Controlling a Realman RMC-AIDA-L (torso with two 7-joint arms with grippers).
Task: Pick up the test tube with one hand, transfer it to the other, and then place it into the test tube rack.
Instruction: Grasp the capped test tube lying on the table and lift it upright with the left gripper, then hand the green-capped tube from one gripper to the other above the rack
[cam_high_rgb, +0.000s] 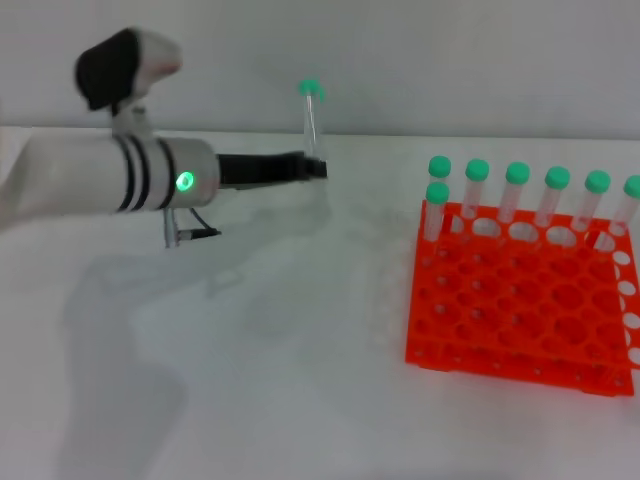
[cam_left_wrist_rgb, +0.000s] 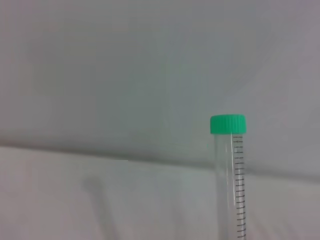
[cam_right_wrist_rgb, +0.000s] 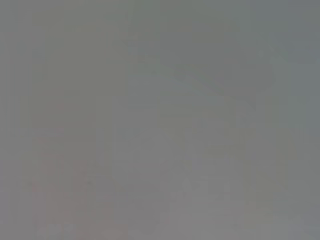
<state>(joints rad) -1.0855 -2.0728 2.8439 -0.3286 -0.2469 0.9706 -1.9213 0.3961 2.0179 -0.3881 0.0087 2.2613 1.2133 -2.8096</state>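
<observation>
My left gripper (cam_high_rgb: 312, 167), black and thin-fingered on a silver-white arm with a green light ring, is shut on the lower part of the test tube (cam_high_rgb: 313, 122). It holds the clear, green-capped tube upright above the white table, well left of the test tube rack (cam_high_rgb: 520, 310). The left wrist view shows the same test tube (cam_left_wrist_rgb: 231, 175) with its green cap and printed scale against the pale wall. The orange rack sits at the right with several green-capped tubes (cam_high_rgb: 516, 192) standing in its back rows. My right gripper is out of view; its wrist view shows only flat grey.
The white table (cam_high_rgb: 300, 380) spreads between the arm and the rack. A pale wall rises behind it. My left arm's shadow falls on the table at the lower left.
</observation>
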